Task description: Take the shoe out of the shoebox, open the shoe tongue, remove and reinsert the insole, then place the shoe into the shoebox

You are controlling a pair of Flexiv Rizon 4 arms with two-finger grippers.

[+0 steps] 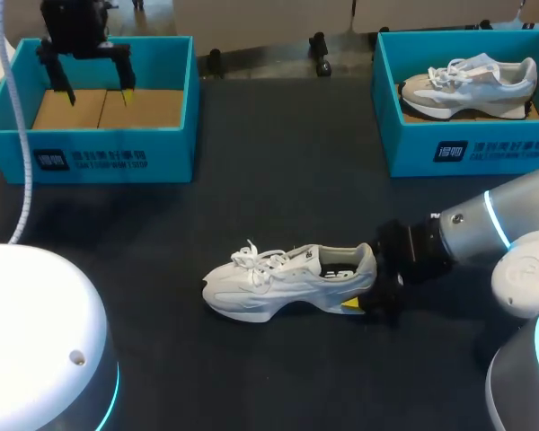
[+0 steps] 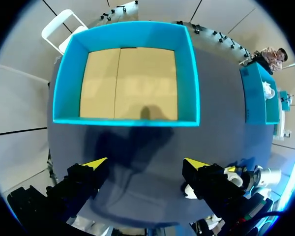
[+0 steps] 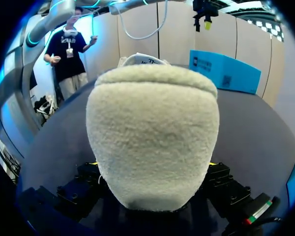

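Note:
A white sneaker [image 1: 278, 278] stands upright on the dark table, toe to the left, laces tied, its insole showing inside the opening. My right gripper [image 1: 364, 280] holds its heel from behind, one yellow tip showing on the near side. In the right wrist view the fleecy heel [image 3: 152, 142] fills the space between the fingers and touches both. My left gripper [image 1: 99, 94] hangs open above the table just in front of the left shoebox [image 1: 99, 135]. This shoebox [image 2: 128, 120] holds nothing but its cardboard floor, seen beyond the left gripper [image 2: 145, 163].
A second blue shoebox [image 1: 467, 148] at the back right holds another white and grey sneaker [image 1: 472, 85]. My robot's white base [image 1: 36, 341] bulges in at the near left. Bare dark tabletop lies between the two boxes.

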